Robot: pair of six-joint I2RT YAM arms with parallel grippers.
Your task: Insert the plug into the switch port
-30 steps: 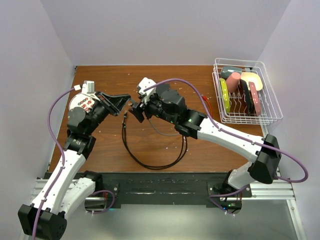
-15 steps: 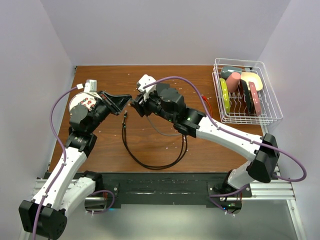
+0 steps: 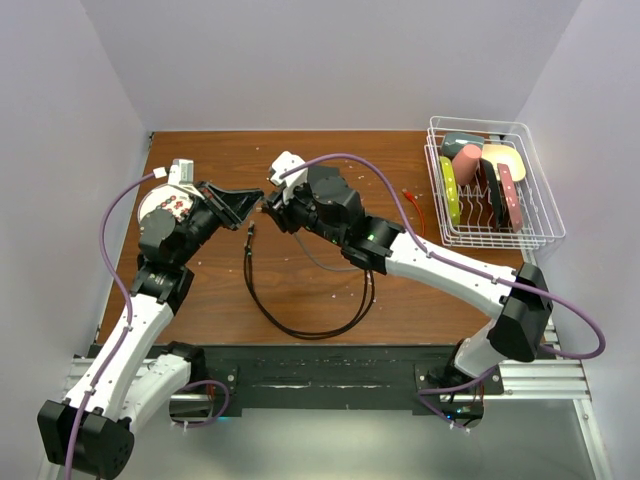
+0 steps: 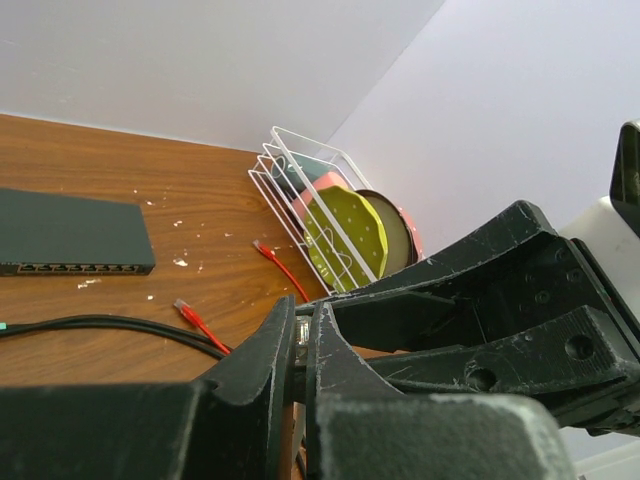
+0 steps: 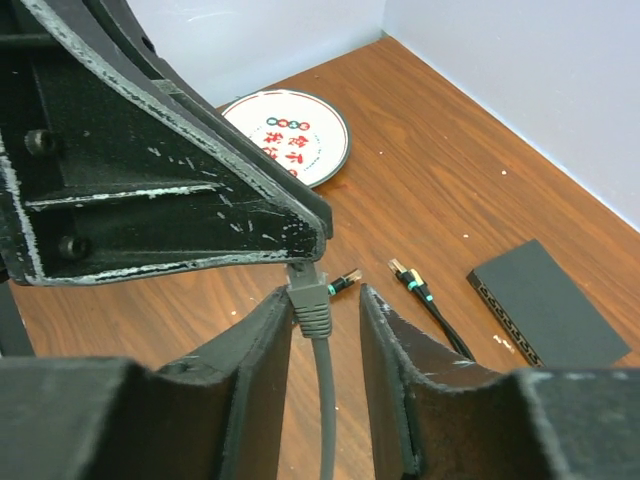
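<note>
Straddling the grey plug [image 5: 312,310], right gripper [image 5: 325,297] stands spread; left gripper [image 4: 300,335] pinches its tip. An uneven clamp could skew it, jamming entry at the switch port [image 4: 75,268], well apart.

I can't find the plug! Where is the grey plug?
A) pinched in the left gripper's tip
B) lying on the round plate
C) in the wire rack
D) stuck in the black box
A: the left gripper pinches the grey plug at its tip, and the black box lies apart on the table.
</note>
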